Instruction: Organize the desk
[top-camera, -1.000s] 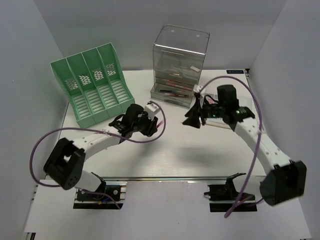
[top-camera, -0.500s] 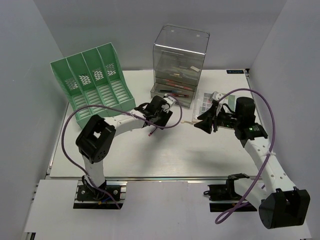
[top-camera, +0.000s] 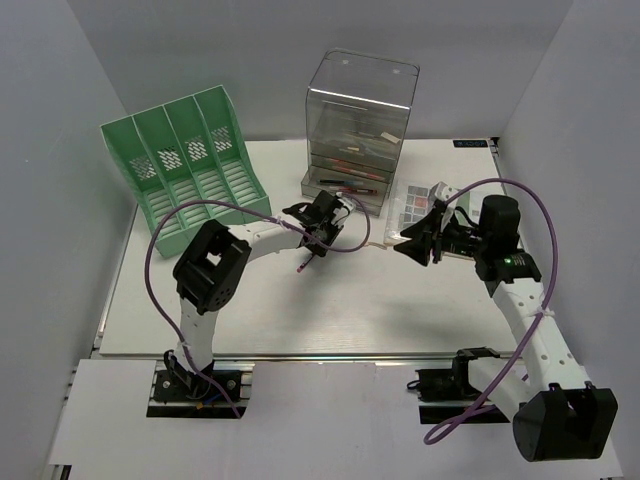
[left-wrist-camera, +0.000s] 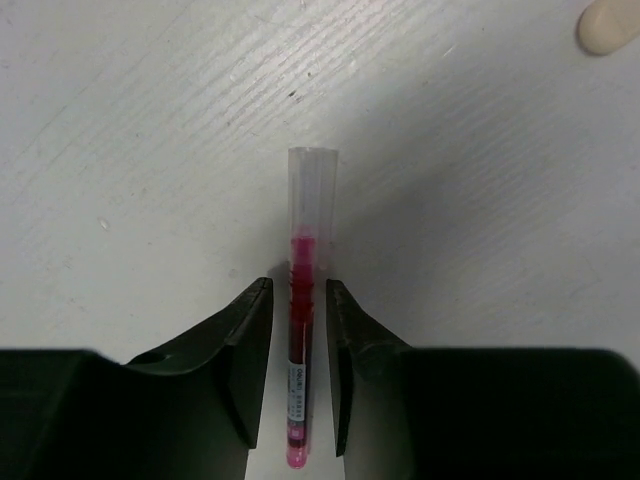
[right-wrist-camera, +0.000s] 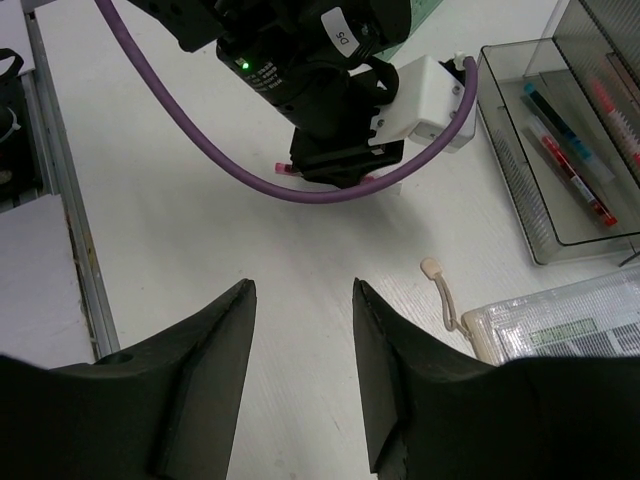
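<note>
A pink pen (left-wrist-camera: 300, 330) with a clear cap lies on the white desk (top-camera: 400, 310), pointing away from the left wrist camera. My left gripper (left-wrist-camera: 298, 290) is lowered over it, jaws narrowly open on either side of the barrel, with a thin strip of desk showing each side. From above, the pen (top-camera: 303, 266) sticks out just below the left gripper (top-camera: 318, 238). My right gripper (top-camera: 405, 243) hovers open over bare desk to the right, nothing between its fingers (right-wrist-camera: 215, 330), facing the left gripper.
A green slotted file rack (top-camera: 190, 175) stands at the back left. A clear drawer box (top-camera: 355, 130) has its bottom drawer (right-wrist-camera: 560, 150) pulled out, with pens inside. A clear zip pouch (right-wrist-camera: 560, 325) with a beige pull (right-wrist-camera: 433, 268) lies beside my right gripper.
The left arm lowered onto the middle of the desk; the pink pen now lies between its narrowed jaws. The right arm drew back to the right.
</note>
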